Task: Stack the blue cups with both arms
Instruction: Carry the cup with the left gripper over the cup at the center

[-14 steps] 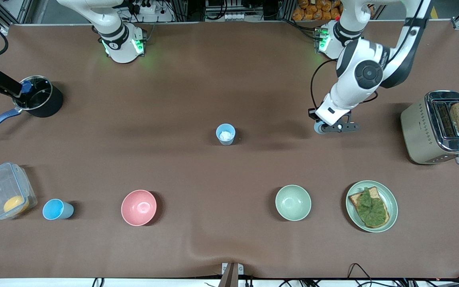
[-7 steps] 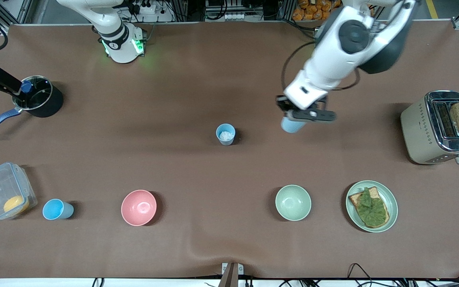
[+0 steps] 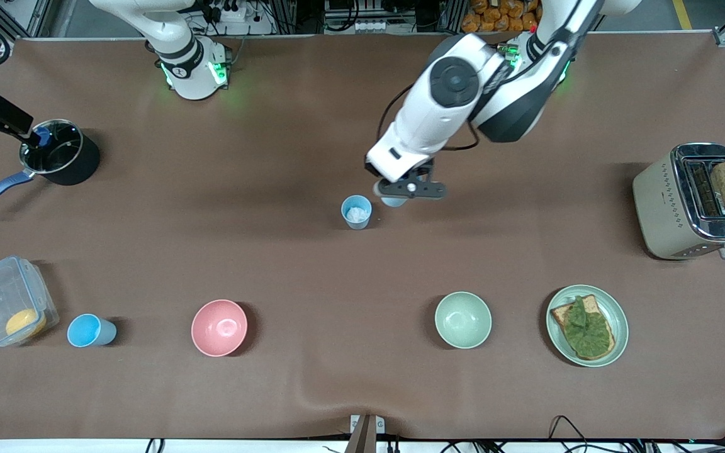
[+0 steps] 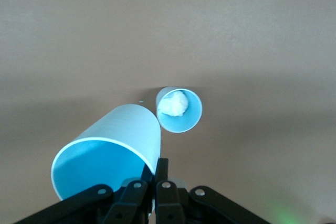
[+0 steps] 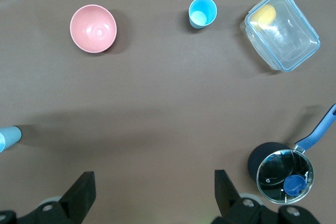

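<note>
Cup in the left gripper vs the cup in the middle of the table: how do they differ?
The held cup is up in the air in the shut left gripper; the middle cup stands on the table. The held cup looks empty; the middle cup holds a white bit. Both are light blue, tapered, handleless.

A robotics lab staged as a kitchen. Two white arms [image 3: 438, 119] are bolted at the edge of a brown-covered counter [image 3: 362, 390], their bases glowing green, with aluminium framing, power strips and loose cables around the rim. On the counter sit kitchen props: a toaster [image 3: 693, 201] holding bread, a saucepan [image 3: 60, 157], a plate of toast with greens [image 3: 587, 325], a pink bowl [image 3: 219, 327], a pale green bowl [image 3: 462, 319] and a clear lidded food box [image 3: 7, 302].
</note>
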Action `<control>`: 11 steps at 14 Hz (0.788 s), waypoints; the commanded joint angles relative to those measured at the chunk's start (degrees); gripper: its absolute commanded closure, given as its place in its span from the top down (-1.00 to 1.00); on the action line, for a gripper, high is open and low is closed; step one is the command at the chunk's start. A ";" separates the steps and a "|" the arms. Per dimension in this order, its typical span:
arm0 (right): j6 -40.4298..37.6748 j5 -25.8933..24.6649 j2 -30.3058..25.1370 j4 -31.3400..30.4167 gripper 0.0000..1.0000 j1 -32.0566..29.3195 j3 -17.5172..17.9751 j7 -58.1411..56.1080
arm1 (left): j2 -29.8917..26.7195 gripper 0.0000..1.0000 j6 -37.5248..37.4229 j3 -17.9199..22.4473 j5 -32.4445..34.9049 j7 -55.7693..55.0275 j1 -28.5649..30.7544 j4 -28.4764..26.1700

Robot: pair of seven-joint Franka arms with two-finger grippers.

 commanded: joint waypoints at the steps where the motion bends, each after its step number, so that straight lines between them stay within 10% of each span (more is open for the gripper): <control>1: -0.62 1.16 -0.60 -0.35 1.00 -0.03 0.04 -0.47 | 7.71 -1.00 -1.58 2.16 3.14 -1.83 -5.19 9.12; 11: -2.03 1.17 -0.69 -0.35 1.00 0.06 0.04 -1.52 | 13.71 -1.00 -0.70 8.31 0.70 -3.41 -13.98 13.63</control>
